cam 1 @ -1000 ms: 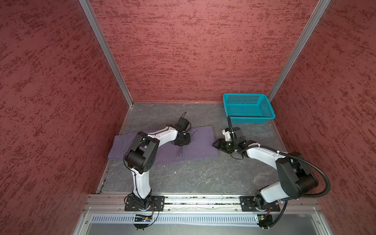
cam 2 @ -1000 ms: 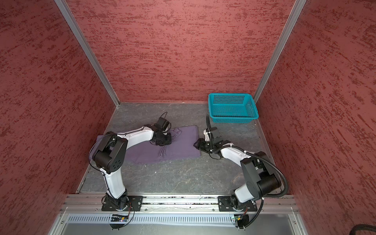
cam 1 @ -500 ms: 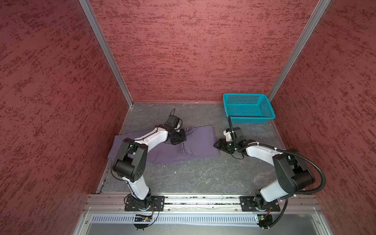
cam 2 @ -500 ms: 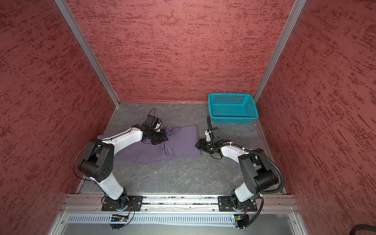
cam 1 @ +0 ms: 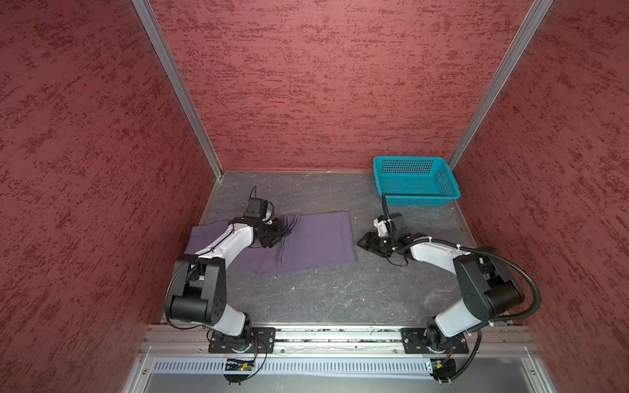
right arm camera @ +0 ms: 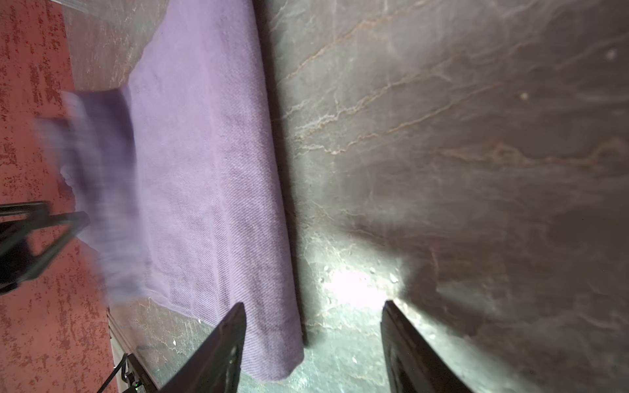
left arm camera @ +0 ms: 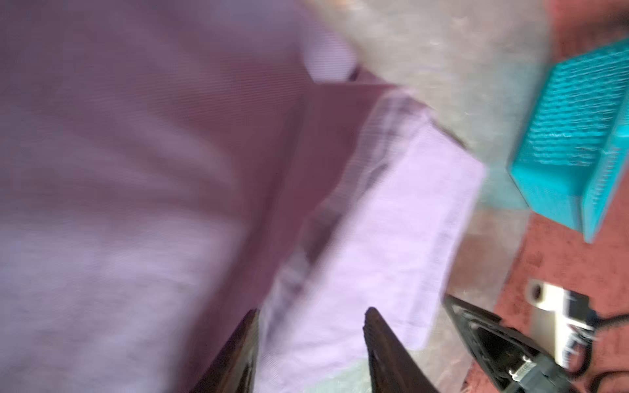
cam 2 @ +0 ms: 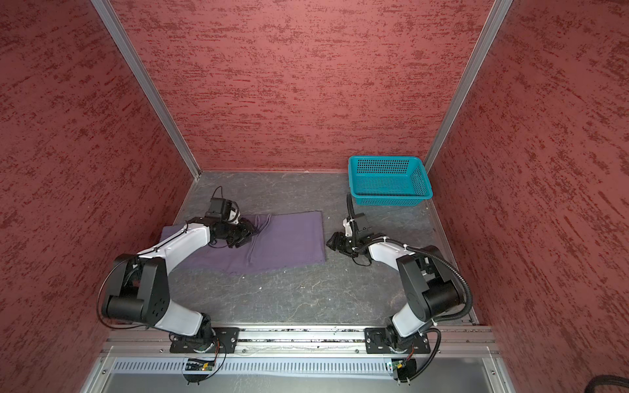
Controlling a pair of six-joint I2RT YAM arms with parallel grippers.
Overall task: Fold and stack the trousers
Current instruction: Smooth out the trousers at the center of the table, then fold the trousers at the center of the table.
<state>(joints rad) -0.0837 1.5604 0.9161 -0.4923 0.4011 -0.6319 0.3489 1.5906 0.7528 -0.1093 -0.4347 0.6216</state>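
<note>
Motion-blurred trousers (left arm camera: 119, 204), left wrist view

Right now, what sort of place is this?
Most likely a robot test booth, not a home: a left arm and a right arm bolted to a metal rail, red textured walls on three sides, with trousers and a basket on the grey table.

top views: high at front, tilted down twd back wall (cam 1: 323, 85); far, whole cell; near-identical, basket (cam 1: 422, 200) right of centre in both.
L wrist cam: v. close, blurred, looks past left gripper (left arm camera: 312, 310) over trousers (left arm camera: 391, 238); shares basket w/ top views.
R wrist cam: low, close, past right gripper (right arm camera: 313, 303) along table (right arm camera: 476, 153); shares trousers' edge w/ L wrist.
</note>
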